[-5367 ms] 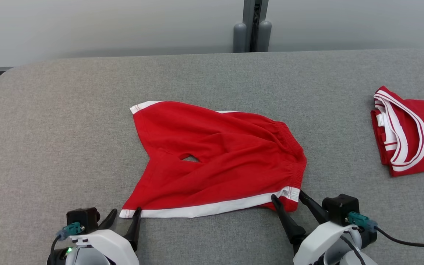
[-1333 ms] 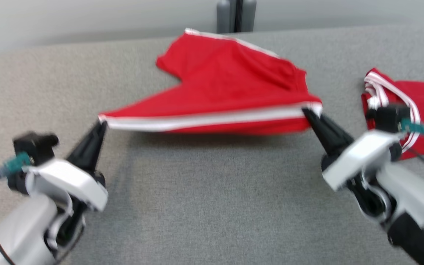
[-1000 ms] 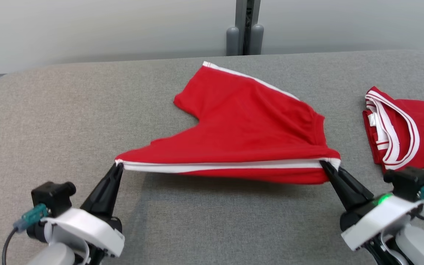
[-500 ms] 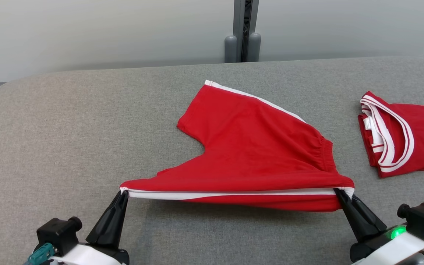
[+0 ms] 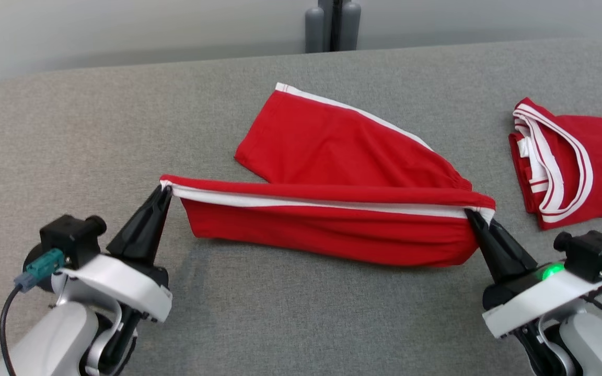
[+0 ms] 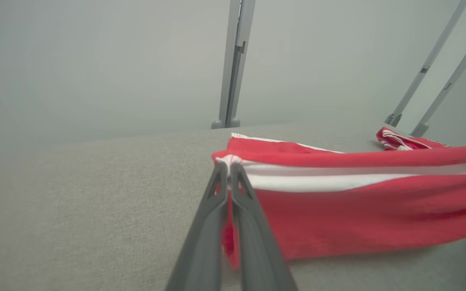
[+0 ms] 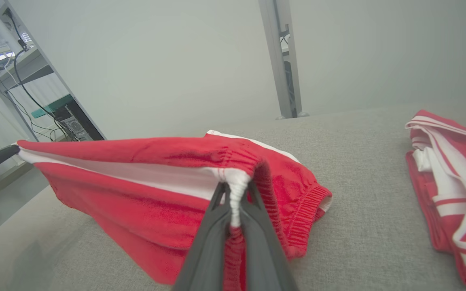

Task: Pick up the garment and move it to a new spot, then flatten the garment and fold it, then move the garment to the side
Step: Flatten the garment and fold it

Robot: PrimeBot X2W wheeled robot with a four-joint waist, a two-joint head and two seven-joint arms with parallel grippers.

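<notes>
A grey fabric-covered surface (image 5: 290, 313) is filling most of the head view, and a pale wall is running behind its far edge. The garment (image 5: 332, 235), a pair of red shorts, is sitting around the middle of this surface. Its near side is being held up off the fabric, while its far leg is lying flat and pointing away toward the wall. Well apart from it, at the right edge, a folded jersey (image 5: 578, 162) in red with white trim is resting on the surface.

The left end effector (image 5: 164, 190) is pinching the hem corner of the near leg, its two dark fingers pressed together on the cloth. The right end effector (image 5: 471, 214) is pinching the opposite corner at the waistband (image 7: 297, 210), its fingers likewise pressed together with white trim bunched between them. The white stripe (image 5: 306, 201) is stretching taut between the two grips, and red cloth is hanging below it down to the surface.

Two grey posts (image 5: 332, 26) are standing just behind the far edge. A green light (image 5: 551, 271) is glowing on the right wrist.
</notes>
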